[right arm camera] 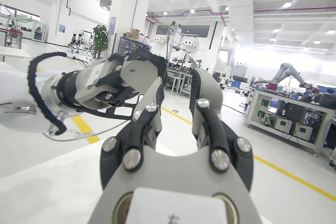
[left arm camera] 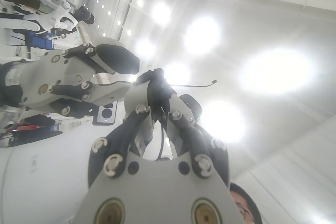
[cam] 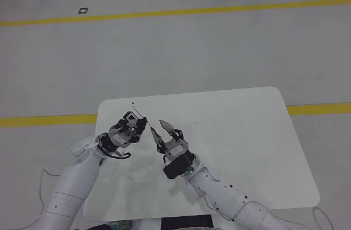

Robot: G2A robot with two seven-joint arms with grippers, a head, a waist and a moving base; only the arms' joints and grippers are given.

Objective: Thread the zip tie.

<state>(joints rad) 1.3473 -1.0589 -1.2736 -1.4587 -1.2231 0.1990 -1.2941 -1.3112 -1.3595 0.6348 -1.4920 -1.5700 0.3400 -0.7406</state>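
Nearest the lens, the left pincer [left arm camera: 157,84] is closed firmly on the black zip tie [left arm camera: 194,85]. One thin strand projects sideways past its fingertips into free air, and a second run passes back between its fingers toward the wrist. The right pincer [right arm camera: 178,76] stands with its fingers spread and nothing between them, just beside the left pincer's tips and facing them. Both are raised above the white tabletop [cam: 250,144]. The strand's far end carries a small thickening, but whether this is the locking head or the tail is too small to tell. Judged from this layout, the step in hand is for the right pincer to take the free strand so that it can be fed through the head. To do this well, bring the spread fingers squarely across the strand and close them near its end, not mid-span, since so thin a strip is likely to flex. Approach slowly, because a glancing touch could push the strand aside. Hold the left pincer's grip steady throughout
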